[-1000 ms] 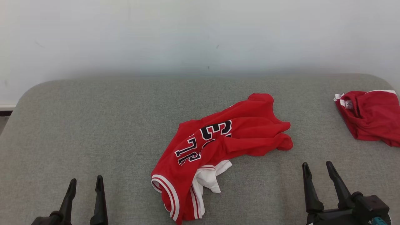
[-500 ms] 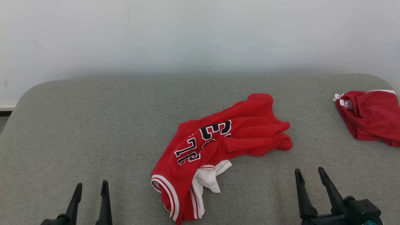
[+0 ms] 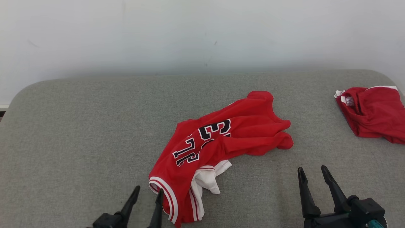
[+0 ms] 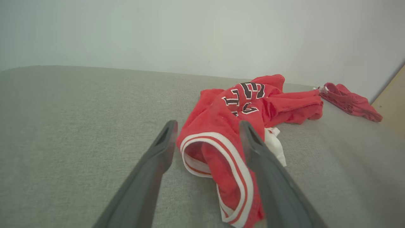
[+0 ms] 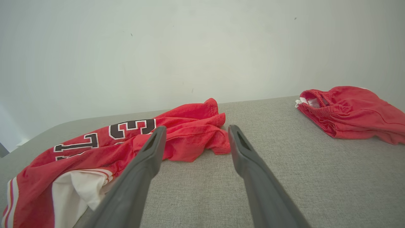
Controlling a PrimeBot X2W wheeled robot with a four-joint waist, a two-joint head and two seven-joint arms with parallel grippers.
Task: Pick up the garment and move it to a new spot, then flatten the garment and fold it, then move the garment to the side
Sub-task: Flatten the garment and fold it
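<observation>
Centrally on the grey woven upholstered surface (image 3: pixel 79 126), a crumpled red jersey (image 3: pixel 221 139) with striped white trim and black numerals is laid. Another red garment (image 3: pixel 370 110) is bunched near the far right corner. The left end effector (image 3: pixel 148 190) is spread wide beside the jersey's hem; the right end effector (image 3: pixel 311 168) is spread wide, empty.

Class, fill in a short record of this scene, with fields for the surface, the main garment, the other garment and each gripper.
surface: grey padded surface
garment: red jersey, crumpled at centre, dark lettering, white lining showing
other garment: second red garment, far right, apart from the jersey
left gripper: open, at the jersey's striped hem; contact unclear
right gripper: open, over bare surface, holding nothing
</observation>
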